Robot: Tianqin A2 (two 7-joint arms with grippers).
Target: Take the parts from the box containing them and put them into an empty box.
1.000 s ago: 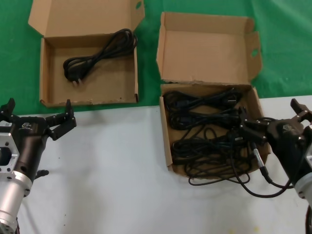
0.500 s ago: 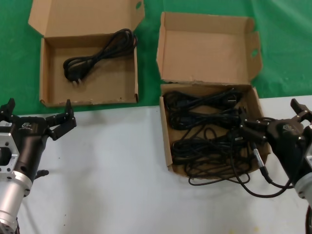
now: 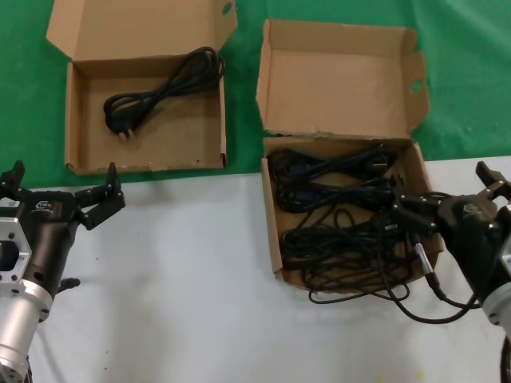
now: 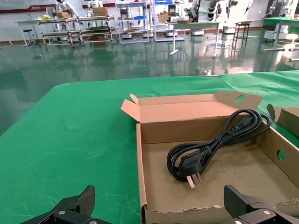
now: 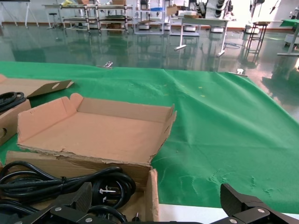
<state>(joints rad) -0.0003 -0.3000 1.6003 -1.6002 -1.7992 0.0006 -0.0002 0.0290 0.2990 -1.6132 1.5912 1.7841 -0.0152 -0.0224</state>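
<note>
The squarish cardboard box (image 3: pixel 271 231) stands with its lid (image 3: pixel 339 80) up and holds a tangle of black power cables (image 3: pixel 335 199). One cable (image 3: pixel 359 297) spills over its front wall onto the table. The wider shallow box (image 3: pixel 172 140) at the back left holds a single coiled black cable (image 3: pixel 160 88) with its plug (image 4: pixel 191 168) showing. My right gripper (image 3: pixel 439 185) is open, one finger over the cables and the other outside the box's right wall (image 5: pixel 152 193). Below the wider box's front wall (image 4: pixel 187 215), my left gripper (image 3: pixel 62 177) hangs open, holding nothing.
Both boxes sit where the green cloth (image 3: pixel 471 80) meets the white tabletop (image 3: pixel 192 271). The white area lies in front of the boxes and between my arms. Racks and tables stand far off across the hall floor (image 4: pixel 93 51).
</note>
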